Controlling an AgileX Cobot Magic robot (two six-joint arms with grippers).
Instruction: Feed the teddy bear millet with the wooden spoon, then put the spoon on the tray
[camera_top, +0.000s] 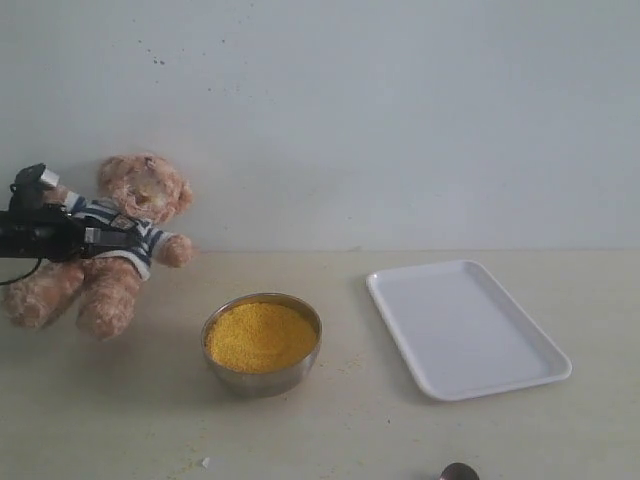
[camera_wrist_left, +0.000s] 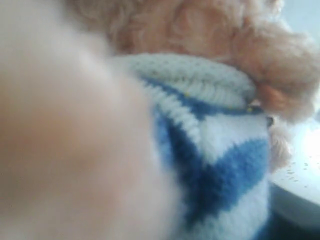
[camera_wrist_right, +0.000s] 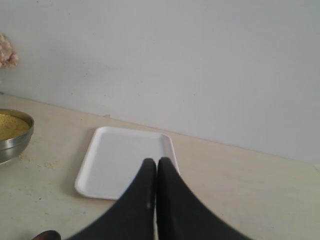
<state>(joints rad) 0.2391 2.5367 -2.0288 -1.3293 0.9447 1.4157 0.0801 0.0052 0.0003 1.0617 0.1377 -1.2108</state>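
My left tool (camera_top: 120, 236) reaches in from the left side of the exterior view and is at the chest of the teddy bear (camera_top: 138, 195), against its striped shirt. This tool is clamped on the bear. My left wrist view is very close and blurred; it shows mostly the blue-and-white knit of the shirt (camera_wrist_left: 220, 165) and light fuzzy fur.

The bear sits on the worktop (camera_top: 120, 420) close to the wall (camera_top: 400, 120), tilted, with its legs towards the front.

The two fingers of my right tool (camera_wrist_right: 156, 162) are pressed together and there is nothing between them. This tool hangs above the worktop, near the front edge of the tray (camera_wrist_right: 125, 155).

The millet (camera_top: 260, 335) fills the steel bowl (camera_top: 262, 378), which stands between the bear and the tray, apart from both. A few yellow grains lie on the worktop beside the bowl. The tray lies flat and bare at the right.

Of the wooden spoon (camera_top: 459, 472) I see only a small dark rounded piece at the bottom edge of the exterior view, in front of the tray and not on it. It is not in my right tool.
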